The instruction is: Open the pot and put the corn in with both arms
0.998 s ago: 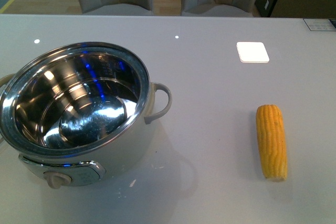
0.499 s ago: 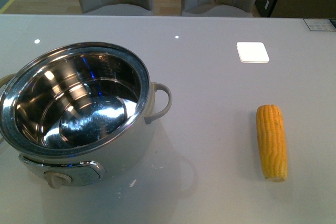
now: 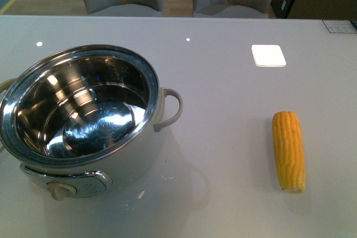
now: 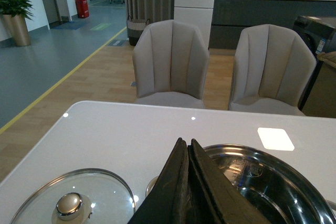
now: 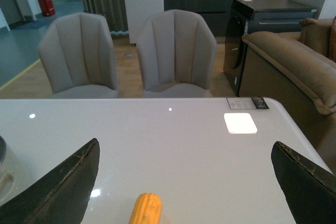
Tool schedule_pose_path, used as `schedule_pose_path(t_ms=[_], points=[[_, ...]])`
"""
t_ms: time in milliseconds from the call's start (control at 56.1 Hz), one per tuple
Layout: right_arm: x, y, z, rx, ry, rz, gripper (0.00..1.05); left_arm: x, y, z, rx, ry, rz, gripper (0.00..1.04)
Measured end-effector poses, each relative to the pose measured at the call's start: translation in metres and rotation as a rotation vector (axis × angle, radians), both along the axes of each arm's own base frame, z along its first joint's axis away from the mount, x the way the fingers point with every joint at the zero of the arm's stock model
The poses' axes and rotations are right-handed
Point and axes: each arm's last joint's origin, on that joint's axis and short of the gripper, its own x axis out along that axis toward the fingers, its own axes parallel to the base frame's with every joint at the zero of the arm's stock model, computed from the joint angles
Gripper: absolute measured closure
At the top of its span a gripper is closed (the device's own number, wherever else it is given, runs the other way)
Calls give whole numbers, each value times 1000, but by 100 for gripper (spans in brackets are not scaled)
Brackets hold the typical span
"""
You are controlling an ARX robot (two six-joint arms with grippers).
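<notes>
The pot (image 3: 83,118) stands uncovered at the table's left, its steel inside empty; its rim (image 4: 273,161) also shows in the left wrist view. A yellow corn (image 3: 289,150) lies flat on the table's right, lengthwise toward me. In the right wrist view the corn (image 5: 145,209) lies below and between the wide-apart fingers of my open right gripper (image 5: 186,153). My left gripper (image 4: 186,142) is shut with nothing in it, hovering by the pot's rim. A glass lid (image 4: 73,198) with a metal knob rests on the table beside the pot. Neither arm shows in the front view.
A ceiling light's white square reflection shows at the table's far right, with a small card (image 3: 339,25) near the corner. Two grey chairs (image 4: 170,64) stand behind the far edge. A sofa (image 5: 294,72) sits off to the right.
Blue reflections inside the pot have faded. The pot and the corn have not moved.
</notes>
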Motion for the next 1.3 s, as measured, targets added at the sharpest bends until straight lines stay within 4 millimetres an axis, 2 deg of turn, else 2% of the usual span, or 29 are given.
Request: schedule_pose_path(t_ms=[499, 660, 909, 1034, 1159, 1212, 1248, 1301], points=[[0, 0, 0, 0, 0, 0, 9, -10, 0, -1, 0, 0, 0, 101], [0, 0, 0, 0, 0, 0, 9, -20, 0, -3, 0, 9, 0, 101], [0, 0, 0, 0, 0, 0, 9, -20, 0, -3, 0, 5, 0, 101], [0, 0, 0, 0, 0, 0, 9, -20, 0, -3, 0, 5, 0, 78], [0, 0, 0, 0, 0, 0, 9, -20, 0, -3, -1, 5, 0, 46], [0, 0, 0, 0, 1, 0, 9, -20, 0, -3, 0, 5, 0, 36], [1, 0, -2, 29, 63, -20, 9, -20, 0, -3, 0, 5, 0, 30], [2, 0, -2, 112, 300, -103, 9, -20, 0, -3, 0, 5, 1, 22]])
